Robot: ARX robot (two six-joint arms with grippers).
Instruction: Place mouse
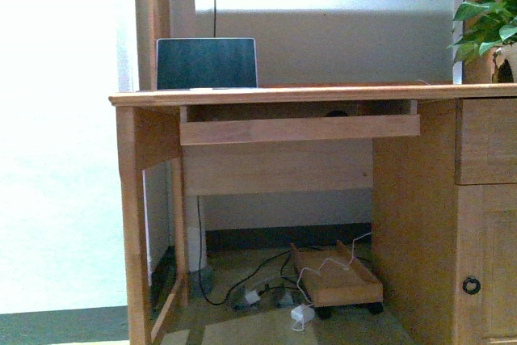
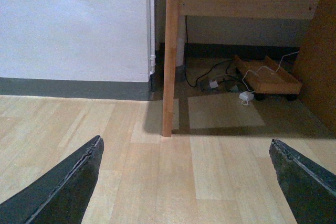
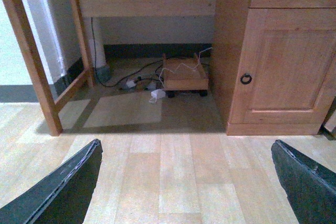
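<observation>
The mouse does not show in any view. In the left wrist view my left gripper (image 2: 185,141) is open, its dark fingers (image 2: 68,182) spread wide over bare wooden floor, short of the desk's left leg (image 2: 170,51). In the right wrist view my right gripper (image 3: 186,142) is also open above the floor, facing the desk's cupboard door (image 3: 286,61). Nothing lies between either pair of fingers. Neither arm appears in the front view. A small dark shape (image 1: 338,112) sits in the gap above the desk's pull-out shelf (image 1: 299,128); I cannot tell what it is.
A wooden desk (image 1: 283,94) stands ahead with a laptop (image 1: 207,63) on its left part and a plant (image 1: 489,22) at the right. Under it lie a wheeled wooden tray (image 3: 184,77), cables and white adapters (image 3: 156,95). A white wall (image 2: 73,24) is on the left.
</observation>
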